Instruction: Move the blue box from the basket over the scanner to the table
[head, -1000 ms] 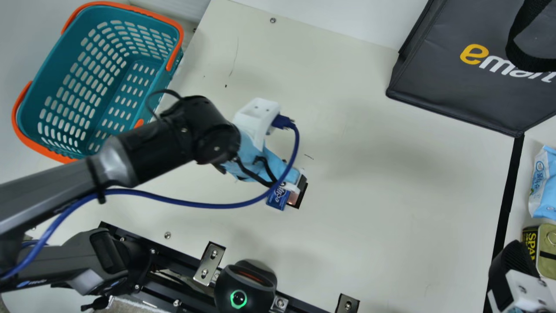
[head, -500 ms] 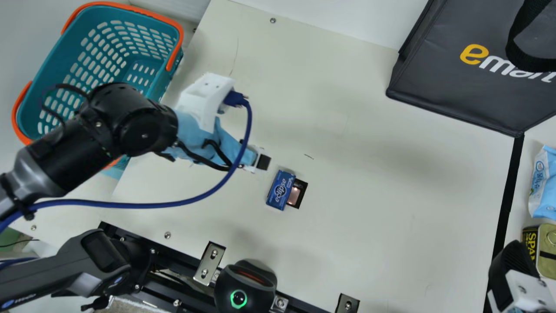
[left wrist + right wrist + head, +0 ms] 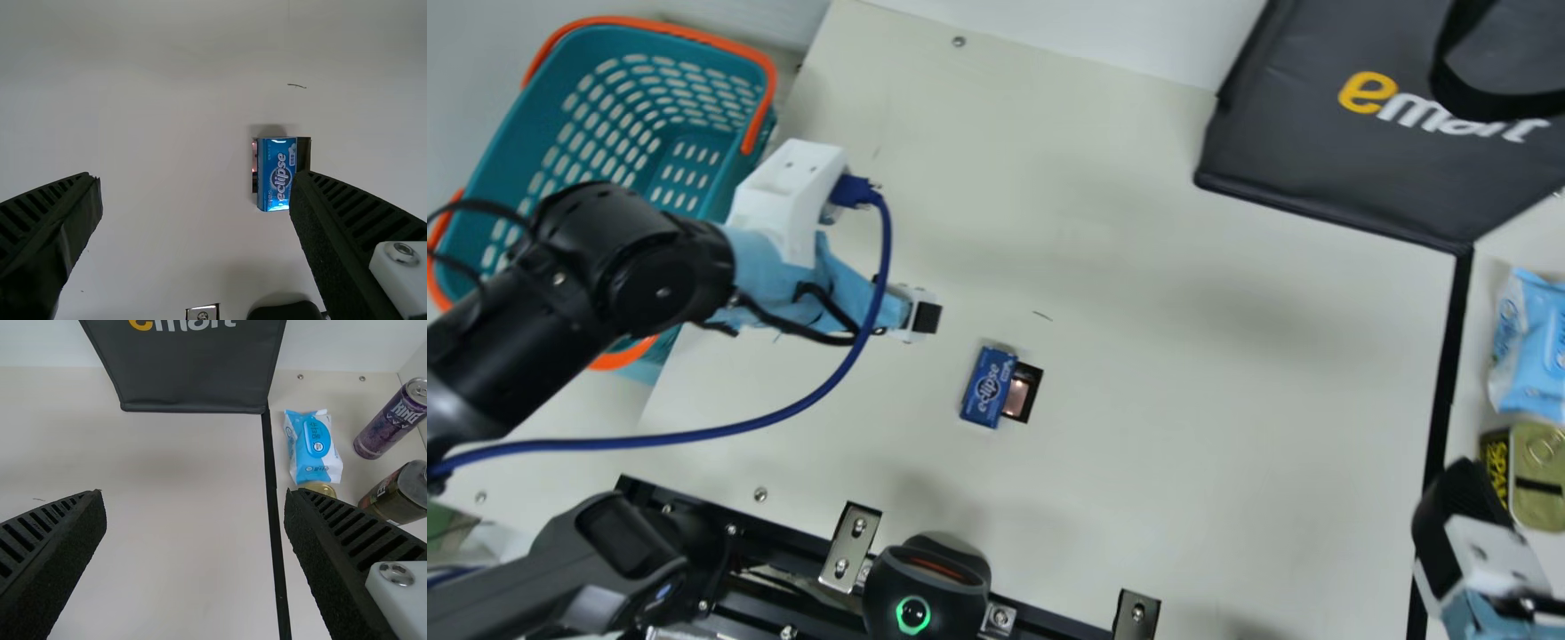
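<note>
The blue box [image 3: 988, 388] lay toward 5 o'clock from the nearer, spread left gripper [image 3: 927, 317], long axis 1-to-7.

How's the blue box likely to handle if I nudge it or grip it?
The blue box looks stiff, with flat faces and straight edges, so it should keep its shape when squeezed. That boxy form probably won't roll. Its glossy sheen suggests it may slide fairly easily across the smooth-looking table.

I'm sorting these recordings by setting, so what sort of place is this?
Likely a mock store checkout: a teal shopping basket beside the table, a scanner window set into its top, and a dark shopping bag.
</note>
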Tool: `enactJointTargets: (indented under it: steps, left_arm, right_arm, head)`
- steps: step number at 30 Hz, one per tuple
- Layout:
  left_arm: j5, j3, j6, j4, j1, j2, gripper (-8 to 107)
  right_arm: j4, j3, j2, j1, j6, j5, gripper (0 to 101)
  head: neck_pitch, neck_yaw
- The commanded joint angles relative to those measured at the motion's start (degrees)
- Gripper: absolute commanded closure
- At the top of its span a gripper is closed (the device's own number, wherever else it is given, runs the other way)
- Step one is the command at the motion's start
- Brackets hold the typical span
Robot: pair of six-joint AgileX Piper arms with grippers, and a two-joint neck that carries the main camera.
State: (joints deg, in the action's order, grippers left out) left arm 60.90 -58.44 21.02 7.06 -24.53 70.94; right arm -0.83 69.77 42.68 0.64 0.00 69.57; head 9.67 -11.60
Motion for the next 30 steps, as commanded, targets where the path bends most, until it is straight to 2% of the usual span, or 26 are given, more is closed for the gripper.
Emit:
enactJointTargets:
  steps: [1, 7, 24, 30]
  left_arm:
    - [0.0, 0.0, 0.0, 0.0, 0.0, 0.0, 9]
    - [0.0, 0.0, 0.0, 0.0, 0.0, 0.0, 9]
    - [0.0, -0.2, -0.4, 0.3, 0.3, 0.3, 9]
    - [-0.1, -1.4, 1.8, 0.7, -1.7, 2.3, 9]
  right_arm:
    - [0.0, 0.0, 0.0, 0.0, 0.0, 0.0, 6]
    - [0.0, 0.0, 0.0, 0.0, 0.0, 0.0, 6]
    - [0.0, 0.0, 0.0, 0.0, 0.0, 0.0, 6]
    - [0.0, 0.0, 0.0, 0.0, 0.0, -0.1, 6]
  head:
    - [-1.7, 5.2]
    - [-1.7, 13.2]
    - [-1.7, 13.2]
    - [-1.7, 13.2]
